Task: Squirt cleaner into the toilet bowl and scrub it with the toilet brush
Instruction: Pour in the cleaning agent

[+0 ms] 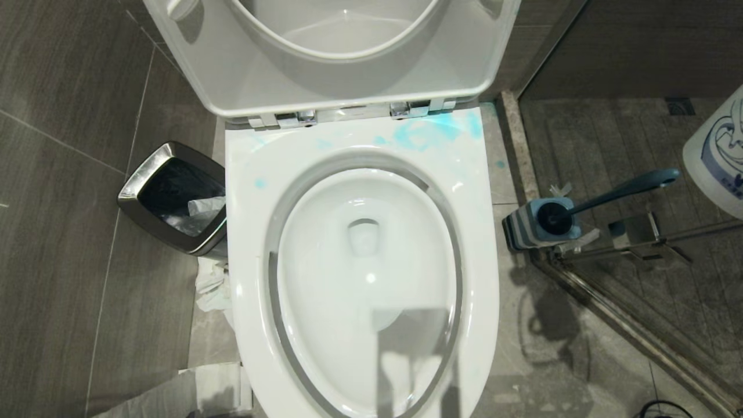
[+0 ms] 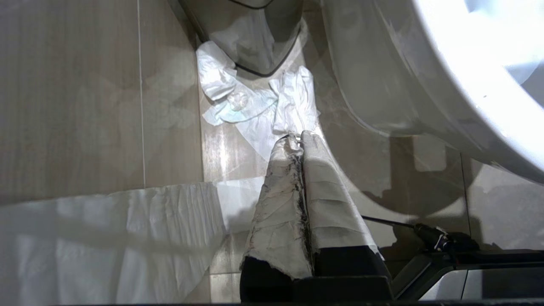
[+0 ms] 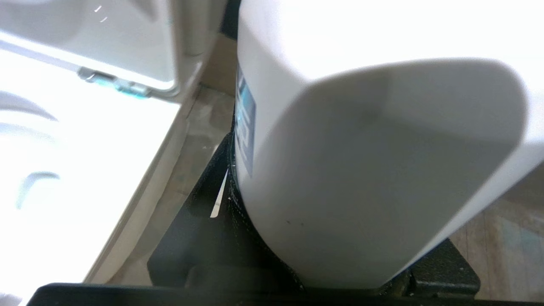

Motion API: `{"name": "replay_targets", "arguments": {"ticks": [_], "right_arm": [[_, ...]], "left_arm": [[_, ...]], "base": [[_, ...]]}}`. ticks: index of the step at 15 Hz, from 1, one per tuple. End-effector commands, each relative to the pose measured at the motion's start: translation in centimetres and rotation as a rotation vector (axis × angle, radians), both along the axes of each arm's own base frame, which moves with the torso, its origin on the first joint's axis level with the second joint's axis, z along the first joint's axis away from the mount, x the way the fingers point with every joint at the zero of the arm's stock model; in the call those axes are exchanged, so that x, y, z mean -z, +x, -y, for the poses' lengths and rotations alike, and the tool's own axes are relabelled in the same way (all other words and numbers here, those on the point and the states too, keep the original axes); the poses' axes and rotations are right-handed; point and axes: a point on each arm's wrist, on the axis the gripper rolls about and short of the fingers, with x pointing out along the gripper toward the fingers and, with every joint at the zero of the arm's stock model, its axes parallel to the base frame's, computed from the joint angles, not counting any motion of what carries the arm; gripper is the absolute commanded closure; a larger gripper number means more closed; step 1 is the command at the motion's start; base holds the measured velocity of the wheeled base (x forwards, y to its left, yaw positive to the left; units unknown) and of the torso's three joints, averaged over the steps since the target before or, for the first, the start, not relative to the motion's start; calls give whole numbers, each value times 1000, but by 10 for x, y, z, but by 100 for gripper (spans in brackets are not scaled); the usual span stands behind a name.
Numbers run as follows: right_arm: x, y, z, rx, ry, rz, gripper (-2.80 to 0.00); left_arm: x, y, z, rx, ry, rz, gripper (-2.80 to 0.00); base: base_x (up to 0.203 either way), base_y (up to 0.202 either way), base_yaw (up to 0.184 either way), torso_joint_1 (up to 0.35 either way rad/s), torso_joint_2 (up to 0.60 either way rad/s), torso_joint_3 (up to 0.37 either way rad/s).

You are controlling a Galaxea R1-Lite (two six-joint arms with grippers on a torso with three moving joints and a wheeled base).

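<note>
The toilet bowl fills the middle of the head view, its seat and lid raised against the back, and every other place here is given from it. Pale turquoise smears of the cleaner lie on the flat rim at the back of the bowl, just below the lid hinges, with a small dot on the rim nearer the waste bin, which stands on the floor on the bowl's left side. The toilet brush sits to the right of the bowl, its bristle head down in the striped stand and its handle leaning away from the bowl. Farther right, a white bottle is cut off by the edge of the view; its blue label carries a drawing and small print too fine to read. The right gripper has its jaws part-way apart and closed around this bottle, whose label shows only as an unreadable blue strip in the right wrist view. The left gripper hangs low beside the bowl's left base, its tape-wrapped jaws pressed together and empty, above crumpled white paper on the floor.
</note>
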Motion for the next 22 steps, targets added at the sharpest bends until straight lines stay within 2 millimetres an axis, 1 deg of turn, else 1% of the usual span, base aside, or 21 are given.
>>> {"name": "replay_targets", "arguments": {"ticks": [1,4,8,12,16,18,19,22], "right_arm": [[18,7,-6,-3,-48,-51,0],[35,15,-12,3,-117,-101,0],[38,19,-16,-12,-195,-102,0],[50,29,-25,-25,-303,-137,0],[59,42,-35,-21,-380,-176,0],[68,47,-39,-13,-452,-198,0],[74,50,-41,-12,-488,-214,0],[81,59,-48,-6,-567,-241,0]], "left_arm": [[0,0,0,0,0,0,0],[0,0,0,-2,-1,0,0],[0,0,0,0,1,0,0],[0,0,0,0,0,0,0],[0,0,0,-1,0,0,0],[0,0,0,0,0,0,0],[0,0,0,0,0,0,0],[0,0,0,1,3,-2,0]], "base": [[0,0,0,2,2,193],[0,0,0,-2,4,204],[0,0,0,1,4,202],[0,0,0,0,3,200],[0,0,0,2,1,50],[0,0,0,0,0,0],[0,0,0,-3,2,105],[0,0,0,-1,2,170]]}}
